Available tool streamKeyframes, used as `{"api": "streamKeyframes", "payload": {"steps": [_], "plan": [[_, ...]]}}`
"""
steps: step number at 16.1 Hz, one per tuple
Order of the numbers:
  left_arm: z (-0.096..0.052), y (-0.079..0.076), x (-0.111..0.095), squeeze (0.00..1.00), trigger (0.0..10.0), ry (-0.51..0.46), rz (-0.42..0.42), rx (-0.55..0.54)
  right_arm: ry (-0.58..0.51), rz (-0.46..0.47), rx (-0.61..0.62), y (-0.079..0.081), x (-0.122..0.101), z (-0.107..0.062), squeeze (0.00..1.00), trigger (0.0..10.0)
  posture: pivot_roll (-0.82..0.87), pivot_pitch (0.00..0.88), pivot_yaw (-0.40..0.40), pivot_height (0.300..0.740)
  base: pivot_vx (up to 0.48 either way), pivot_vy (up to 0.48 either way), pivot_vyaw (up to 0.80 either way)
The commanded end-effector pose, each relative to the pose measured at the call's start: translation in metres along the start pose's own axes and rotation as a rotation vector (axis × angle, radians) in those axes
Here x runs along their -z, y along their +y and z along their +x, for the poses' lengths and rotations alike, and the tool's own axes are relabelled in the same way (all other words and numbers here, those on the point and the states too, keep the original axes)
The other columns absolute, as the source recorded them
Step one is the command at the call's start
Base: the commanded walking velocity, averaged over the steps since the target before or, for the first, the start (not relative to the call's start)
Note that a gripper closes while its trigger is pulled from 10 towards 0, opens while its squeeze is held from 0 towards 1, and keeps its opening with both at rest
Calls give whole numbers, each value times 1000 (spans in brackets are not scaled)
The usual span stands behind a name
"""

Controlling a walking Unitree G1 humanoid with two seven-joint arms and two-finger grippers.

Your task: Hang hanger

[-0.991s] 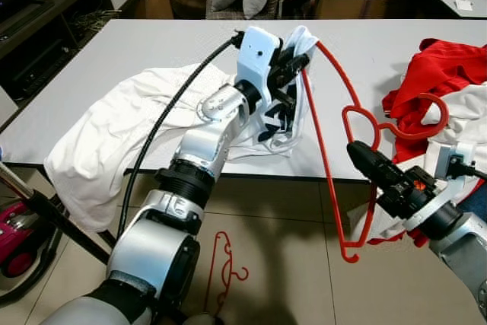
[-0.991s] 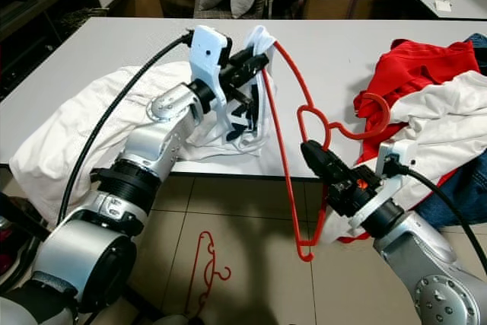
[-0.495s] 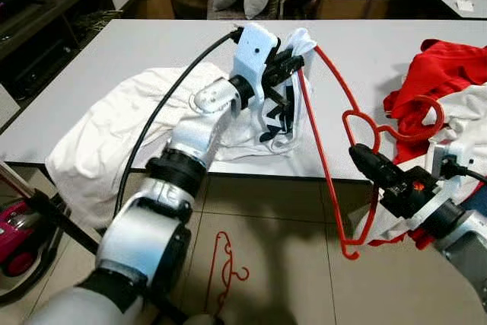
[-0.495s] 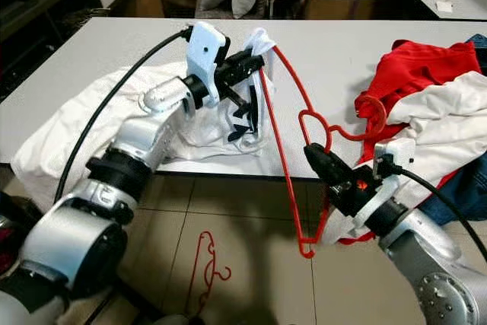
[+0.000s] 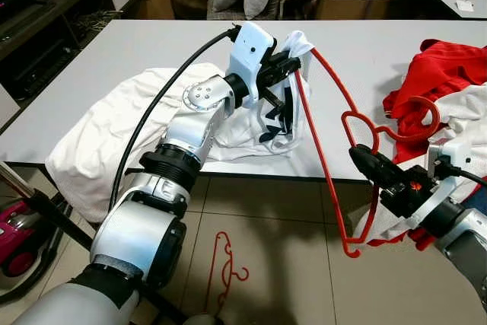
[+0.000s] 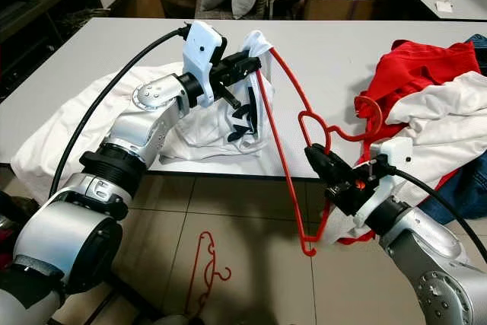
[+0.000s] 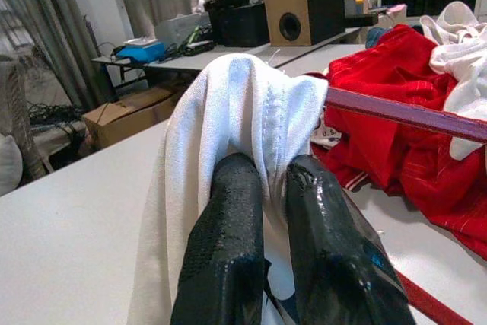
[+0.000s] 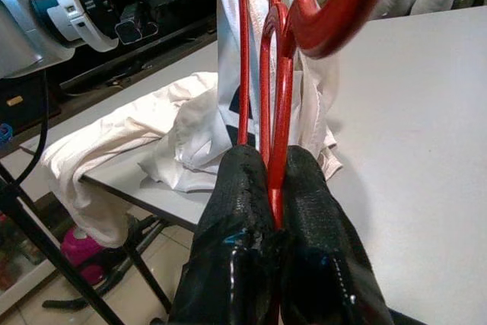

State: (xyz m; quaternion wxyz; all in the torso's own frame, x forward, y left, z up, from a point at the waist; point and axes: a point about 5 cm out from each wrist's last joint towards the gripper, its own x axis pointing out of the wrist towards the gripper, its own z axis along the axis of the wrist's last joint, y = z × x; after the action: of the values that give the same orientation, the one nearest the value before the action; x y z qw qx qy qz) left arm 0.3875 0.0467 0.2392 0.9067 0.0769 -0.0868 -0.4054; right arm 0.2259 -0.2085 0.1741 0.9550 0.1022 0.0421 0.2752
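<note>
The red hanger (image 5: 329,159) is held up in front of the table edge, its neck pinched between the pressed-together fingers of the right gripper (image 8: 272,180). From that grip the hook curls up and away toward the clothes pile, and one long arm of the hanger runs up and across to the left gripper (image 7: 262,188). That arm's tip has entered the white shirt (image 5: 293,81), which the left gripper holds lifted above the table (image 5: 396,51), its two fingers closed on a fold of the cloth near the collar. The other arm of the hanger hangs below the right gripper, over the floor.

By my reading the task is partway along: the hanger is picked up and one shoulder is started into the shirt, but the second shoulder is not in, most of the shirt is draped on the table behind the left gripper, and nothing is hung on any rail yet.

Counting: two red hangers, the one in the grip and a second hanger (image 5: 223,272) lying on the floor below the left arm. One white shirt is being worked. Beyond the right gripper lies a pile of clothes (image 5: 445,81), with at least one red and one white garment in it.
</note>
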Motion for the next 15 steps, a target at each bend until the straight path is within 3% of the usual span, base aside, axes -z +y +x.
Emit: {"api": "streamKeyframes", "payload": {"steps": [1,2,3,5,6,15], "plan": [[-9,19,-6,0,10000,-20,7,-113,5,-1,39,-6,1,-5,0,10000,-111,28,74,740,0,0,0],[-8,17,-5,251,10000,-30,-13,-121,-2,0,33,-5,1,-5,0,10000,-110,28,74,740,0,0,0],[-5,9,-4,1000,10000,-56,-38,-137,-11,1,19,-2,0,-4,0,10000,-112,29,73,740,0,0,0],[-3,5,-2,1000,10000,-58,-21,-168,-16,2,11,-1,-1,-3,0,10000,-113,30,73,740,0,0,0],[-2,1,-2,0,10000,-64,-16,-179,-19,3,7,0,-1,-3,0,10000,-113,30,73,740,0,0,0],[-3,-12,0,0,10000,-69,-1,-173,-23,8,-10,1,-1,-2,0,10000,-110,31,70,740,0,0,0]]}}
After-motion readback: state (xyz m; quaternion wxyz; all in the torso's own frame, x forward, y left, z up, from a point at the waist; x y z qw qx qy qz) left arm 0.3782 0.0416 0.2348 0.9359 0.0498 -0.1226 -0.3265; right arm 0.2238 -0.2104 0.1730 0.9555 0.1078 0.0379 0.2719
